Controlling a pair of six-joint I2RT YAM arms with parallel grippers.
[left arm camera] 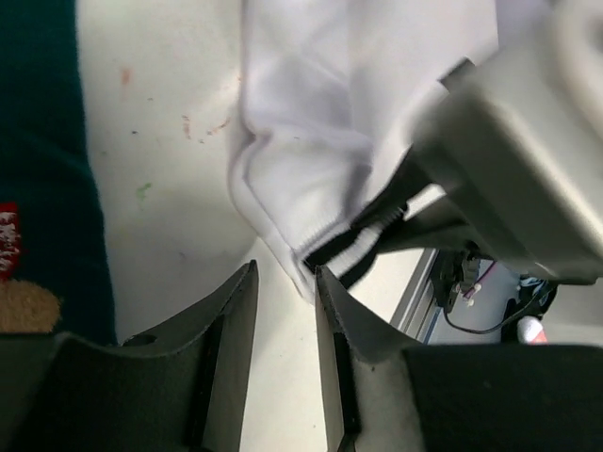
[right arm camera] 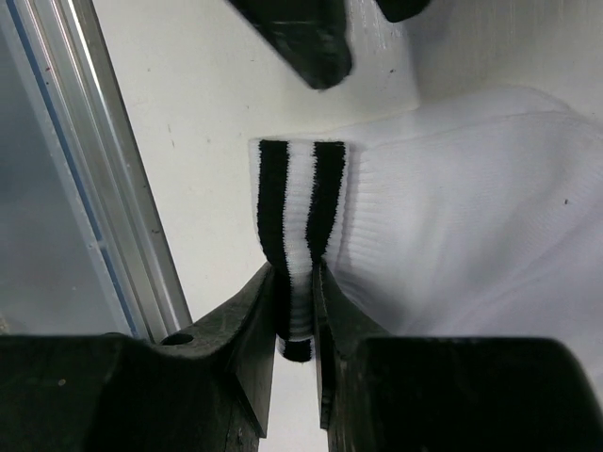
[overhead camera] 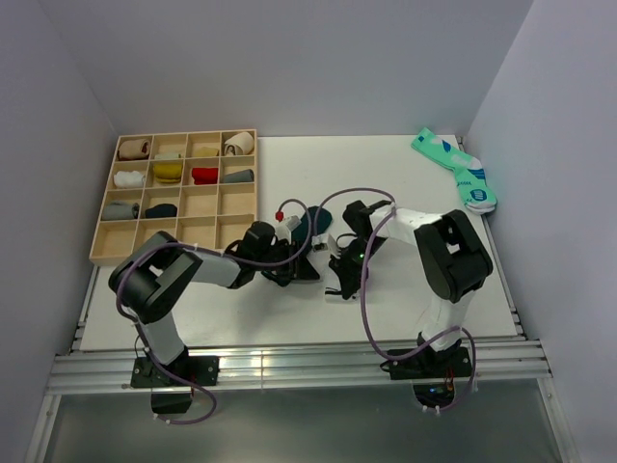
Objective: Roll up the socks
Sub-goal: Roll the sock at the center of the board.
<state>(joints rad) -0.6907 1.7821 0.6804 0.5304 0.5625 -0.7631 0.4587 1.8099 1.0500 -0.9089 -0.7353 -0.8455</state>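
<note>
Grasp step, roll not begun: my right claw (right arm camera: 294,282) pinches the black-striped cuff of the white knit sock (right arm camera: 471,217) at mid white bench (overhead camera: 386,164), while my left claw (left arm camera: 285,282) is narrowly parted and empty at its hem, beside the dark green sock (left arm camera: 38,141) — next, I judge, fold the cuff inward.

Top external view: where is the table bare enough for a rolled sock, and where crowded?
Bare: the back stretch of table between the wooden tray and the mint-green pair; also the near strip before the rail. Crowded: the centre, around the dark green sock and white sock.
</note>
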